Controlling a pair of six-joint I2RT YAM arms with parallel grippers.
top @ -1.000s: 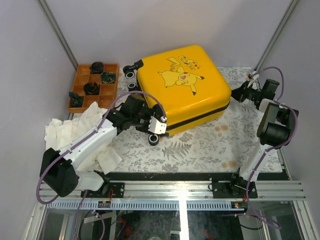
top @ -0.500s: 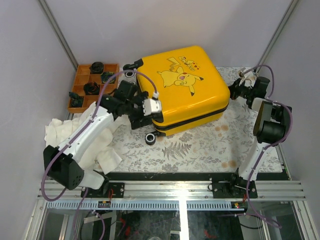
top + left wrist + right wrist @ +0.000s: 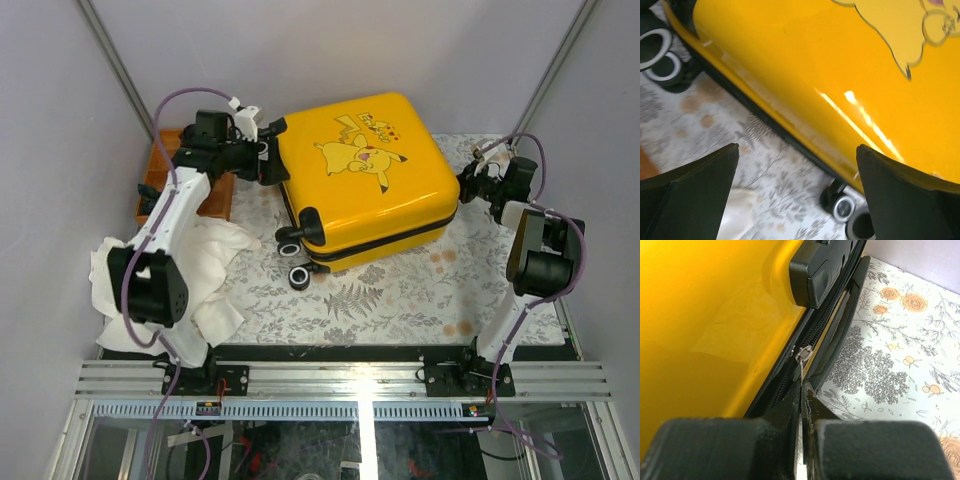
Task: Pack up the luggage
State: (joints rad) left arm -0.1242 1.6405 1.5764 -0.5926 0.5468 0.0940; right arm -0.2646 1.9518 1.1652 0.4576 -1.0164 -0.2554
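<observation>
Luggage [image 3: 365, 170] lies flat — right gripper [image 3: 801, 384] pinches, seemingly, its zipper pull [image 3: 800, 356].

Glossy hard-plastic luggage [image 3: 400, 205], matt floral tablecloth [image 3: 400, 292]

The luggage [image 3: 365, 175] lies flat on the middle of the table [image 3: 400, 290], its wheels [image 3: 297, 275] along its left side. The tray [image 3: 165, 152] sits at the far left, well left of the luggage, and the cloth [image 3: 215, 265] lies in front of the tray at the near left. The left gripper [image 3: 268, 160] hangs between tray and luggage, just beside the far-left corner. The right gripper [image 3: 468, 183] meets the luggage's right side, pinching the zip pull [image 3: 801, 354] beside the handle [image 3: 840, 322].
</observation>
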